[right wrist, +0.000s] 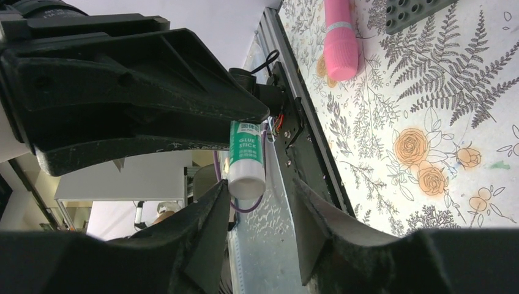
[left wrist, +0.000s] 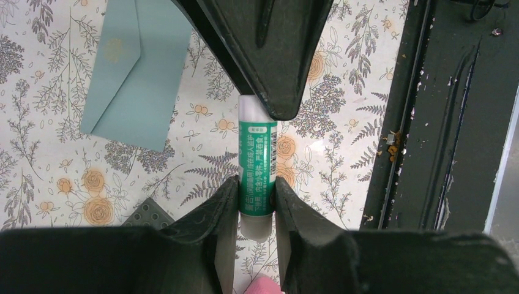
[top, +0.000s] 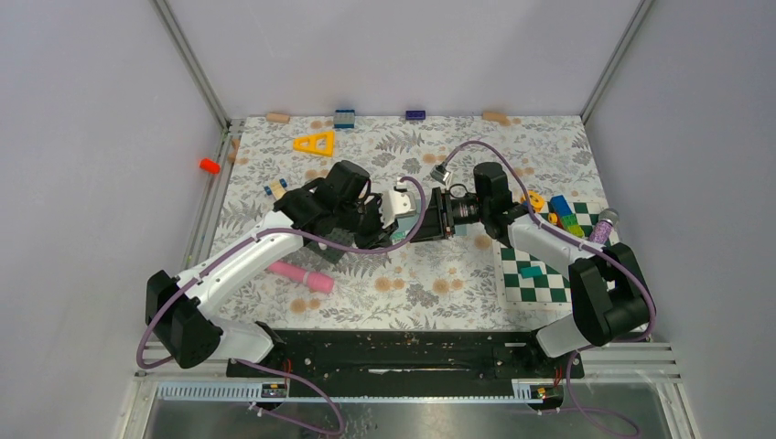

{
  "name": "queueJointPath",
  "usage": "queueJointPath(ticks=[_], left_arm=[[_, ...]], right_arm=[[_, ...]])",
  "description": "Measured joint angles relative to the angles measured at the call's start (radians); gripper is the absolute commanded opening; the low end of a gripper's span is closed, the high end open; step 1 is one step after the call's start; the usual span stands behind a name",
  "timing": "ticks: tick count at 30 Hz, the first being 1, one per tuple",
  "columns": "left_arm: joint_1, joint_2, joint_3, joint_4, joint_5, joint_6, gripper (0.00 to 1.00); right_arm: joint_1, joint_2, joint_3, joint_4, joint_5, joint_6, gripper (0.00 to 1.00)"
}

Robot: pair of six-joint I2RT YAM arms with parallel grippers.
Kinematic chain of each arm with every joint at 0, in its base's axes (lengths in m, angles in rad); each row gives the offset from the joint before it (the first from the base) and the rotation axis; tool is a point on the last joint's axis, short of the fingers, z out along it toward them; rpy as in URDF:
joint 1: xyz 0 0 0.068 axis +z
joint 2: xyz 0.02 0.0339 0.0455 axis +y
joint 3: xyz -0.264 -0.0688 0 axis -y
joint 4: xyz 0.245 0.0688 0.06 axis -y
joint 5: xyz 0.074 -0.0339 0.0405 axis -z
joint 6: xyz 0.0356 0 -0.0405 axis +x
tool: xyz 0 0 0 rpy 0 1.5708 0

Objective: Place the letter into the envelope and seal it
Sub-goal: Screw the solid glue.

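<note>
Black left gripper and right gripper tip to tip over mid-table, top view. Left wrist: narrow clamp on green glue stick; teal-grey envelope flat on floral table, apart. Right wrist: half open, straddling stick's white end, not gripping.

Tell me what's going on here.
The left tool is clamped on the green body of a glue stick, held above the table. The right tool faces it, jaws open around the stick's white end, not gripping it yet. The envelope lies flat on the table, apart from both tools, with nothing handling it.
</note>
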Motion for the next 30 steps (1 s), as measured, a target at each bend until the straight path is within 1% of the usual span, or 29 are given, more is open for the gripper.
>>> queueJointPath(ticks=[5, 8, 17, 22, 26, 30], left_arm=[[0.0, 0.0, 0.0, 0.0, -0.003, 0.0, 0.12], [0.0, 0.0, 0.0, 0.0, -0.005, 0.0, 0.12], [0.0, 0.0, 0.0, 0.0, 0.001, 0.003, 0.12], [-0.001, 0.0, 0.0, 0.0, 0.017, 0.004, 0.12], [-0.003, 0.0, -0.001, 0.0, 0.023, 0.004, 0.12], [-0.003, 0.0, -0.001, 0.0, 0.025, 0.004, 0.12]], right_arm=[[0.002, 0.0, 0.001, -0.016, 0.003, -0.021, 0.36], [0.002, 0.0, 0.002, -0.017, 0.003, -0.031, 0.35], [0.002, 0.002, 0.002, -0.008, -0.002, -0.052, 0.41], [0.002, 0.008, 0.002, 0.048, -0.005, -0.02, 0.4], [0.002, 0.015, 0.002, 0.105, -0.008, 0.019, 0.36], [0.002, 0.015, 0.001, 0.13, -0.019, 0.036, 0.43]])
